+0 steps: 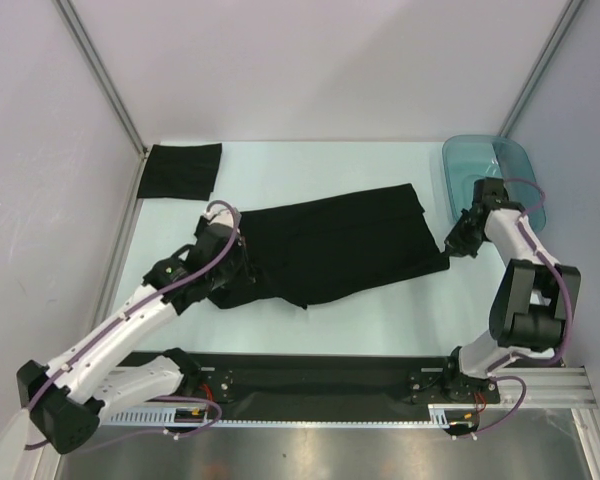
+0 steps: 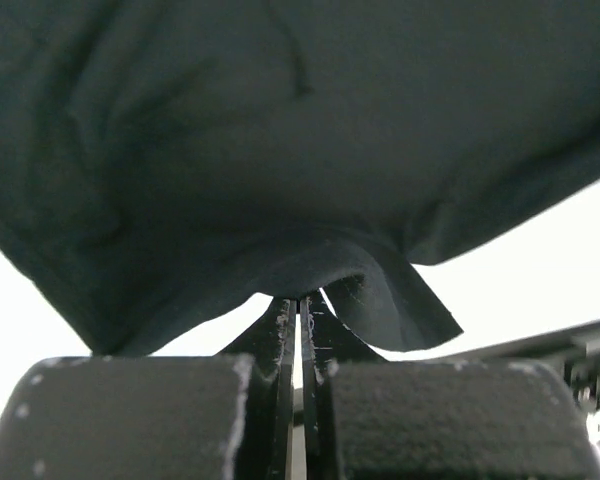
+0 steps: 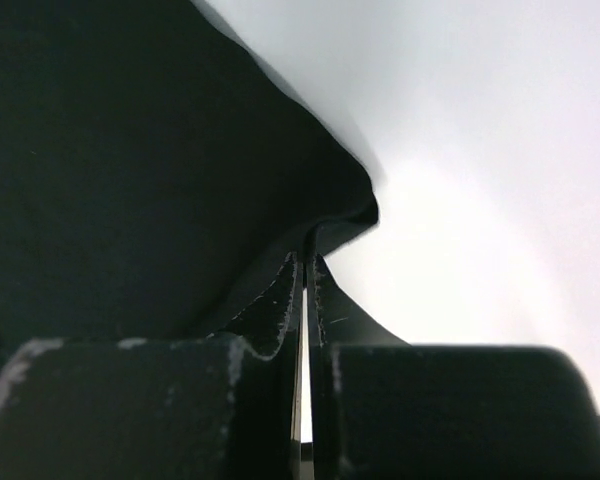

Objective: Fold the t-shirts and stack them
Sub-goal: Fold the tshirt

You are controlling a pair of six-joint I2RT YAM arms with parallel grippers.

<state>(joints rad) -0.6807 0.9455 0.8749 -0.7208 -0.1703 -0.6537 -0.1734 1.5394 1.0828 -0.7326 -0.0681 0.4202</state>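
**Both grippers clamped on one black shirt, second shirt sits folded in the corner**

Starting at the tools: two grippers, both pinched tight. The left gripper (image 2: 302, 300) has its jaws pressed together on a curled fold of black cloth. In its wrist view the rest of the fabric hangs above and fills most of the frame. The right gripper (image 3: 307, 258) is the same story, jaws together with a pointed corner of cloth caught at the tips.

Both bites are on the same thing, the spread t-shirt (image 1: 340, 245). It lies rumpled and slanted in the middle of the table (image 1: 380, 320). The left gripper is at its left end, where the cloth bunches up. The right one is at its right-hand near corner, so the shirt runs between the two arms.

Count so far: two t-shirts. The folded t-shirt (image 1: 181, 170) is a flat dark rectangle well apart from the spread t-shirt, beyond its left end and farther back.

There's one teal tray (image 1: 470, 160), beyond the spread t-shirt's right end and farther back. From above, the right arm's wrist overlaps the tray's near edge. On the near side of the spread t-shirt is the black base plate (image 1: 320, 385) where both arms are bolted.

In the way: the left arm and its purple cable (image 1: 220, 215) cover the spread t-shirt's left end from above, so I can't tell how the cloth lies under there.
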